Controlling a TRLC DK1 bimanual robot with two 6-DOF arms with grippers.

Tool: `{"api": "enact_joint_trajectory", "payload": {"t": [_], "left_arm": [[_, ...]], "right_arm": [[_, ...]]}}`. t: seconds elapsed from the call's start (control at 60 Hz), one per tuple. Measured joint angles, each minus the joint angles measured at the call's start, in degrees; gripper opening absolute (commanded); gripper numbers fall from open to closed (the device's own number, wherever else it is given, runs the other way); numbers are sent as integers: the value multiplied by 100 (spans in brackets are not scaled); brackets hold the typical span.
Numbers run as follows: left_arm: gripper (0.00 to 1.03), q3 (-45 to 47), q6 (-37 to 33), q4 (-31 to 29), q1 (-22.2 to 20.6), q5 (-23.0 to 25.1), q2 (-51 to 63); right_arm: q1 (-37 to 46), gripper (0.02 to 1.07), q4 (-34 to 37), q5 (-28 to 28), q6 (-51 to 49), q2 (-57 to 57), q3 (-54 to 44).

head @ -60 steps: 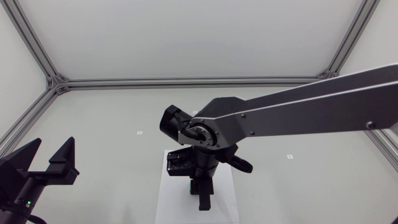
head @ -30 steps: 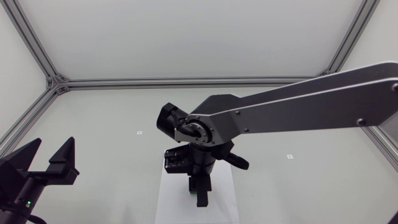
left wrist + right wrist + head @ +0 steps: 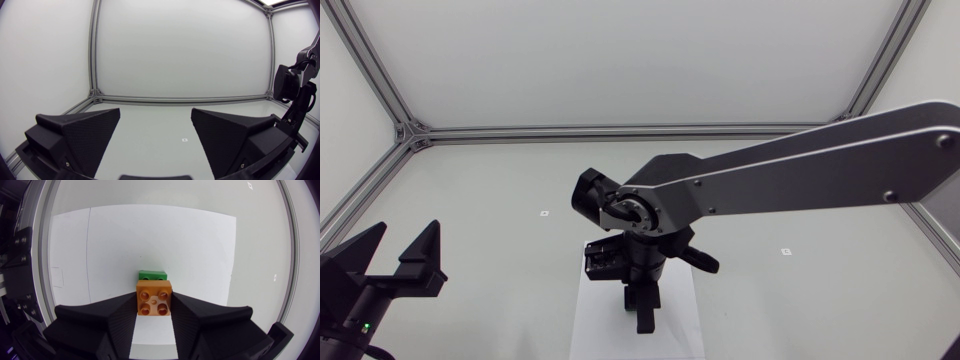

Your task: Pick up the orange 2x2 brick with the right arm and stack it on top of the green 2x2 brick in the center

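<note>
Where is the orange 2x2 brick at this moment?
In the right wrist view, the orange brick is held between the fingers of the right gripper, over the white sheet, with the green brick just ahead of it.

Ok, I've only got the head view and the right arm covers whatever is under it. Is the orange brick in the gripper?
Observer: Yes. The right wrist view shows the right gripper shut on the orange brick, studs facing the camera.
Operator: And where is the green one?
Observer: The green brick sits just beyond the orange one on the white sheet. I cannot tell whether the two touch.
</note>
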State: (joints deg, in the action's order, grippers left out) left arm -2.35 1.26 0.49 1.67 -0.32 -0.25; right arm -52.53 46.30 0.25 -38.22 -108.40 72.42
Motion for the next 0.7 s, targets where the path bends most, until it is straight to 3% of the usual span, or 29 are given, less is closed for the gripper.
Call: {"api": "enact_joint_trajectory", "payload": {"t": [0.7], "left_arm": [[99,0,0,2,0,0,0]], "right_arm": [[-42,35,-2,0,2,-166,114]]}}
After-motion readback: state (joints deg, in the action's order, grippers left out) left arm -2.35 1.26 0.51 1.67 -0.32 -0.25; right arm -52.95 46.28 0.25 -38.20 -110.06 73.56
